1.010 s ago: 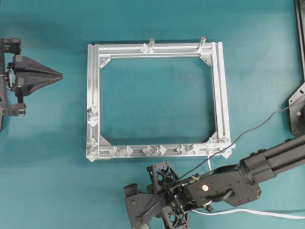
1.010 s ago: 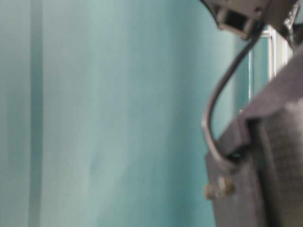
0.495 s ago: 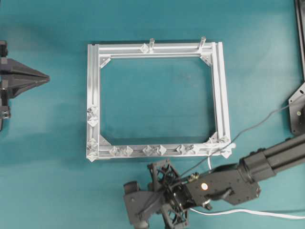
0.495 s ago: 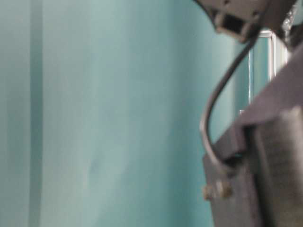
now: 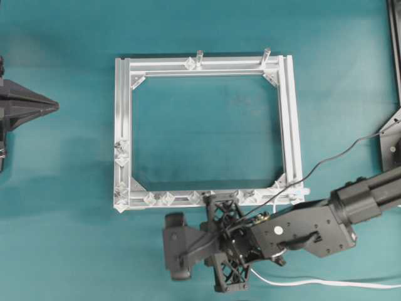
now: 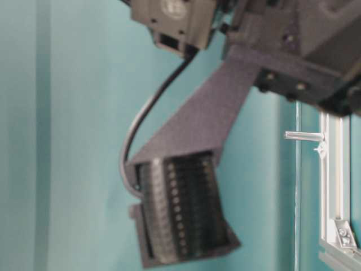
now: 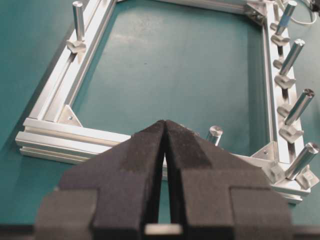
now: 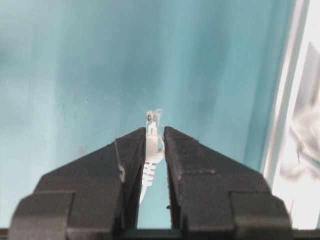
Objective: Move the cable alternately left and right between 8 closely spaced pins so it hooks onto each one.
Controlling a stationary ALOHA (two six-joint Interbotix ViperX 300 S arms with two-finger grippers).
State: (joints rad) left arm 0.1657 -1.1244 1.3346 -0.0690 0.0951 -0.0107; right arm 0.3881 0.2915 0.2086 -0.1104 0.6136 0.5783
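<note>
Right gripper point(image 8: 154, 145) is clamped on the plug end of the cable point(image 8: 152, 150), jaws nearly together with the clear tip poking out between them. Over the last second that arm has slid up toward the bottom rail of the silver frame point(image 5: 285, 125), so in the overhead view its dark body now overlaps the rail and hides some pins point(image 5: 168, 199) there (before, it sat clear below the frame). Left gripper point(image 7: 164, 131) is closed on nothing, jaws pressed tip to tip; it has pulled back to the left edge of the overhead view, well apart from the frame. My read: the cable is being carried in for threading, not yet hooked on any stud that I can see, so the weave is barely begun. The rest of the white cord trails off to the right across the teal desk point(image 5: 62, 251) below the arm. Counts: two grippers, one cable, one frame, two taller grey posts point(image 5: 199, 58) on the top rail. Diamond studs visible now: roughly four down the left rail, about four more uncovered on the bottom rail, one on top; exact total uncertain.
</note>
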